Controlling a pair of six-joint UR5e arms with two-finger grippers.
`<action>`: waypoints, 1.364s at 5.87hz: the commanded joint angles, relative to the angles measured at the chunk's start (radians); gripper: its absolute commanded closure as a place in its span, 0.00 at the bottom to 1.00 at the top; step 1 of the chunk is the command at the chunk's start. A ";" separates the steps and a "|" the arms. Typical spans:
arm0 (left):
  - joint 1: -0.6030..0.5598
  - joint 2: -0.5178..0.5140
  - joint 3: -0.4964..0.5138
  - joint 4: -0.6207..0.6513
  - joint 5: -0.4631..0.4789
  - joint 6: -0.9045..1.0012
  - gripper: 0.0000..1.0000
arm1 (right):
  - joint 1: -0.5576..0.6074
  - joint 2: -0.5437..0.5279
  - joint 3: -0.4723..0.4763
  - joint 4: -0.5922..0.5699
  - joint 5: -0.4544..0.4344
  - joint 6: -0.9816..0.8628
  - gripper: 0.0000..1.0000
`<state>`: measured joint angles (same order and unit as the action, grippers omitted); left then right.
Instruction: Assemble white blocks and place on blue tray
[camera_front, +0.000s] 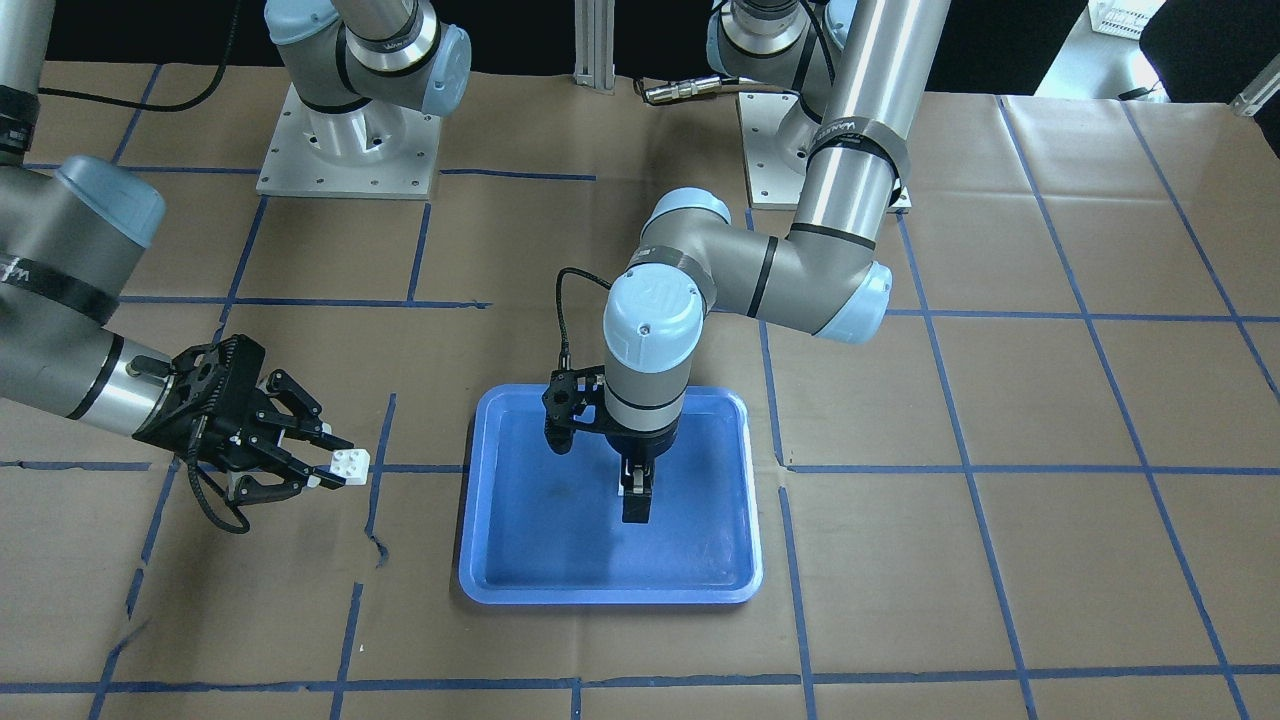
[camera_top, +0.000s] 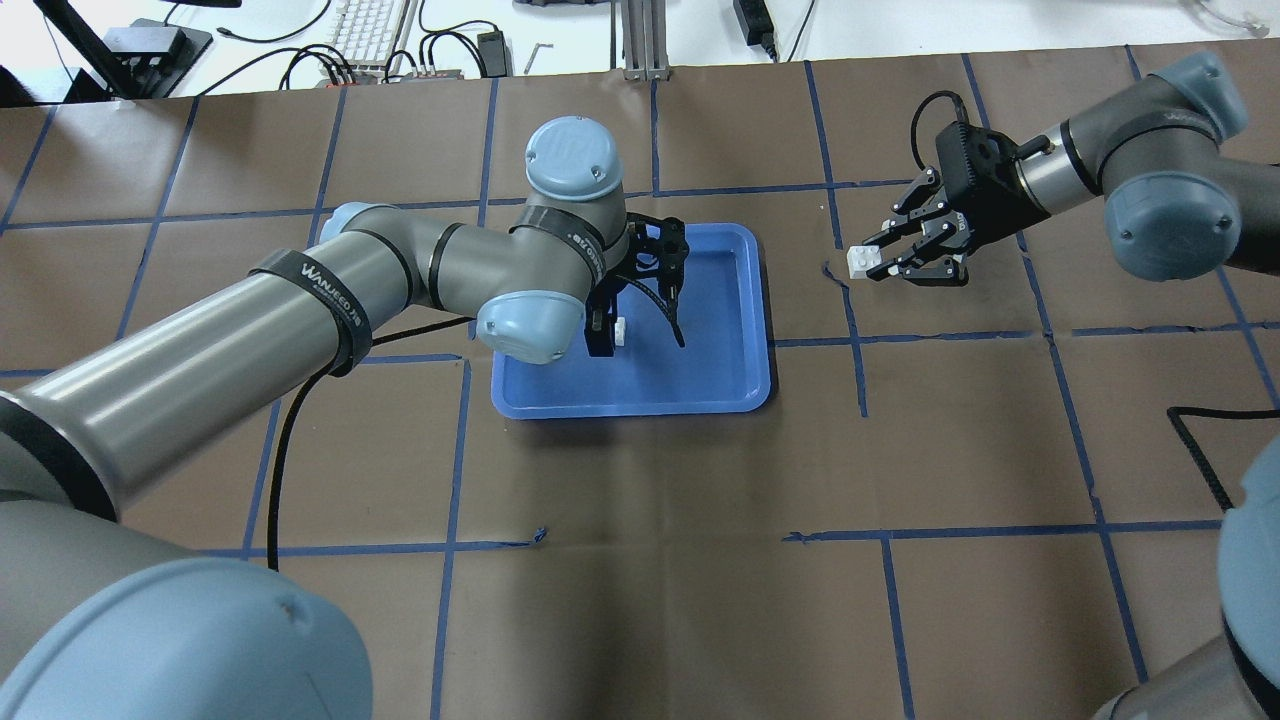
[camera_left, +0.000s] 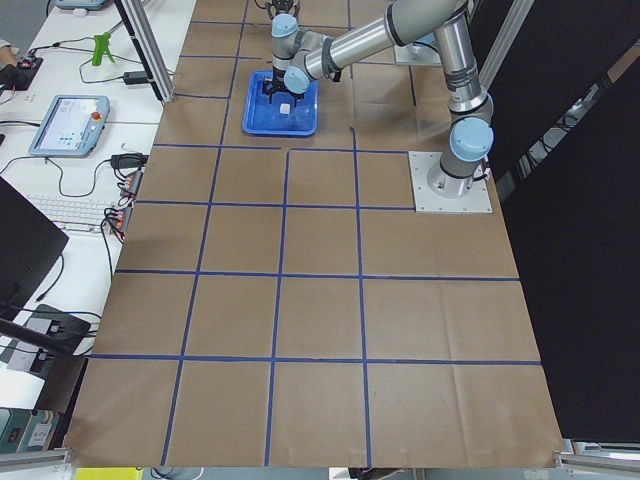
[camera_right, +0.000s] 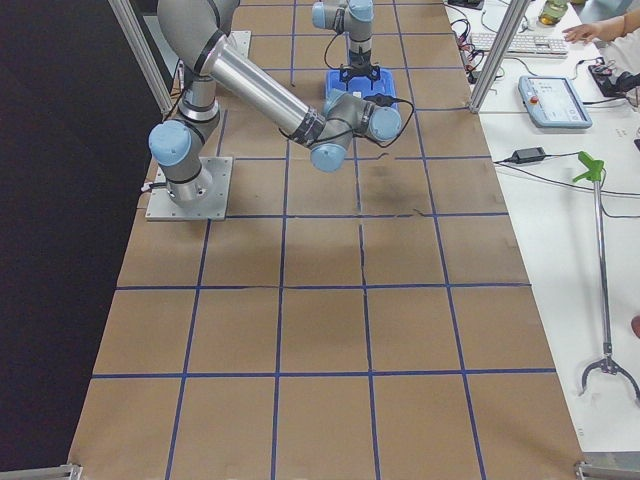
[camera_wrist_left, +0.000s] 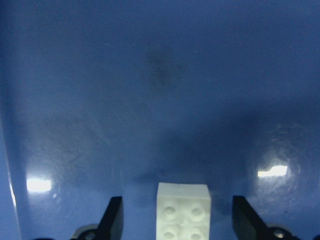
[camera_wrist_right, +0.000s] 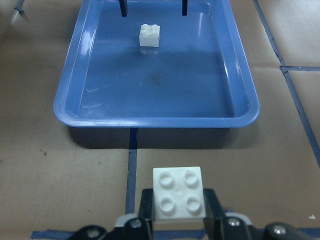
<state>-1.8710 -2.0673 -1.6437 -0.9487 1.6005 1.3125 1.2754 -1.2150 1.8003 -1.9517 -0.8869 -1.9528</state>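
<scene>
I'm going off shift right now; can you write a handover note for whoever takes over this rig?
Left gripper: jaws open, either side of a white block that stands on the blue tray.
Right gripper: shut on the other white block, outside the tray.
Done: one block is on the tray.
Left: join the two blocks and leave the pair on the tray.

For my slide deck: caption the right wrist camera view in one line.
Right claw grips one white brick short of the blue tray, where the second brick sits.
</scene>
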 joint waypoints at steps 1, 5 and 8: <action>0.060 0.111 0.127 -0.311 0.004 -0.007 0.01 | 0.083 0.000 0.001 -0.024 0.003 0.070 0.79; 0.141 0.355 0.151 -0.573 0.004 -0.737 0.01 | 0.290 0.079 0.062 -0.438 0.005 0.438 0.79; 0.173 0.421 0.143 -0.567 -0.001 -1.289 0.01 | 0.410 0.247 0.063 -0.769 -0.001 0.699 0.79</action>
<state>-1.7012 -1.6539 -1.5054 -1.5198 1.6021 0.2070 1.6545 -1.0075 1.8631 -2.6465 -0.8858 -1.3175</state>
